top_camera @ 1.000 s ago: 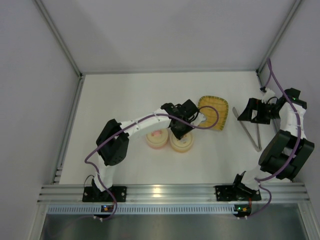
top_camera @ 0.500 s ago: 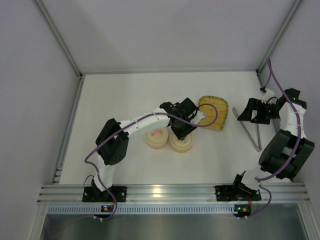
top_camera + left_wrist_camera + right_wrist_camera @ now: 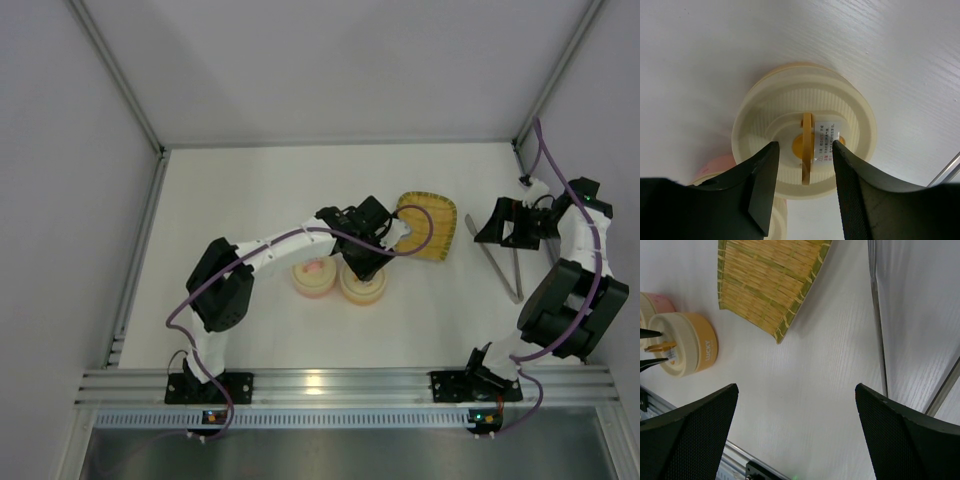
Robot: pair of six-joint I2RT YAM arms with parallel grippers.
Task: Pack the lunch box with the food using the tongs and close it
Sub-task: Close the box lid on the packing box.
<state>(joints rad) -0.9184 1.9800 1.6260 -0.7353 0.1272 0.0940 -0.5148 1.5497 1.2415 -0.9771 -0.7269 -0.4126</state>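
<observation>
Two round lunch boxes stand mid-table: an orange one [image 3: 363,285] with a cream lid [image 3: 805,125] and a pink one [image 3: 313,278] to its left. My left gripper [image 3: 804,146] hangs just above the orange box's lid, open, its fingers on either side of the upright yellow lid handle [image 3: 807,150] with a gap on both sides. The tongs [image 3: 505,272] lie on the table at the right. My right gripper [image 3: 500,222] hovers over their far end, wide open and holding nothing. The food is out of view.
A yellow woven tray [image 3: 428,225] lies between the boxes and the tongs, also seen as the tray [image 3: 770,285] from the right wrist. The metal rail [image 3: 340,385] runs along the near edge; enclosure walls close in on both sides.
My left gripper was shut on the lid handle and has opened, letting go of it. It has shifted very slightly left. The right arm has not moved.
</observation>
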